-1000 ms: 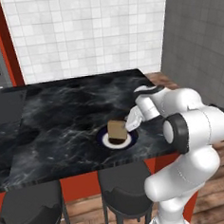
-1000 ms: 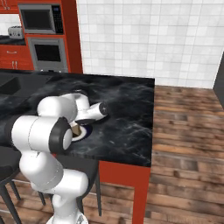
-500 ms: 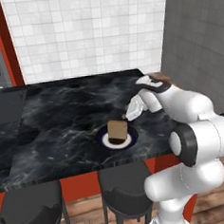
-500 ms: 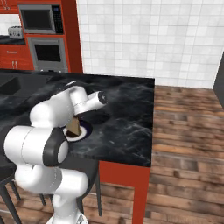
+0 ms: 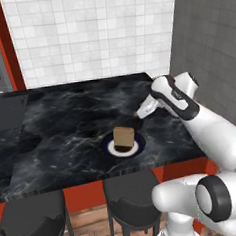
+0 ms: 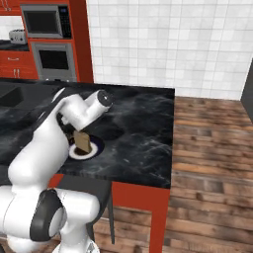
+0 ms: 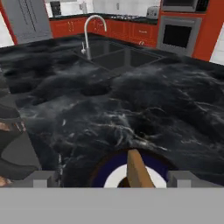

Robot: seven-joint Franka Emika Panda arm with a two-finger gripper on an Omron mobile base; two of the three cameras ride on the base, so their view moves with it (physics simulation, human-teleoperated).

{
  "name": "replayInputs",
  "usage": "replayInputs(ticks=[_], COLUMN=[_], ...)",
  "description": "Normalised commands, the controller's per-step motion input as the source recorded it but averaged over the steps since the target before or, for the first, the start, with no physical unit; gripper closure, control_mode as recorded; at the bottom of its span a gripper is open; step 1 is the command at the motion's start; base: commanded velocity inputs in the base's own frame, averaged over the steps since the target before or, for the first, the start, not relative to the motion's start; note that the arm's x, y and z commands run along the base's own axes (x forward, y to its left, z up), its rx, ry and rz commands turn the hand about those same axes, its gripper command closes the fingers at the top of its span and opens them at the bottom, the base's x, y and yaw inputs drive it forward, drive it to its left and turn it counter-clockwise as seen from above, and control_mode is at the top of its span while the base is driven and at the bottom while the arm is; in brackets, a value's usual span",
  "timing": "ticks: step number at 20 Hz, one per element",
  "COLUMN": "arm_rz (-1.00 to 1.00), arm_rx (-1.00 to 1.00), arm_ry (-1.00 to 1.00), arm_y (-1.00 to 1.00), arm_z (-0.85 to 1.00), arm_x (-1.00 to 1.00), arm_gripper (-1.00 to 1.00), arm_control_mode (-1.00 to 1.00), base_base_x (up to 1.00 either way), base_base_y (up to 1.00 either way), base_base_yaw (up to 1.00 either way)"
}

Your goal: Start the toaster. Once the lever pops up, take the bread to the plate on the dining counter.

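The hand [image 5: 136,116], fingers apart, hides behind the arm beside bread [image 5: 123,138] on plate [image 5: 112,148].

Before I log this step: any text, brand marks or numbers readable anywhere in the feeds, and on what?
None readable.
Microwave: its control panel shows only blurred specks, no legible characters.
Wall oven: no markings legible.
Toaster: too small and far off to show any label.
Plate, bread and dining counter: no writing on them.
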Motion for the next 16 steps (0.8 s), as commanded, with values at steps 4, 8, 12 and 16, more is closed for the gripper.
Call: replayInputs(ticks=[4, 8, 12, 16], arm_rz=[-0.27, -0.26, -0.25, -0.23], arm_rx=[0.0, 0.0, 0.0, 0.0], arm_ry=[0.08, 0.07, 0.08, 0.08], arm_y=[0.0, 0.0, 0.0, -0.11], arm_z=[0.63, 0.51, 0.46, 0.51], arm_x=[-0.93, -1.0, -0.98, -1.0], arm_gripper=[-1.0, -1.0, -1.0, -1.0], arm_control_mode=[-1.0, -1.0, -1.0, -1.0], base_base_x=[0.0, 0.0, 0.0, 0.0], base_base_y=[0.0, 0.0, 0.0, 0.0], base_base_yaw=[0.0, 0.0, 0.0, 0.0])
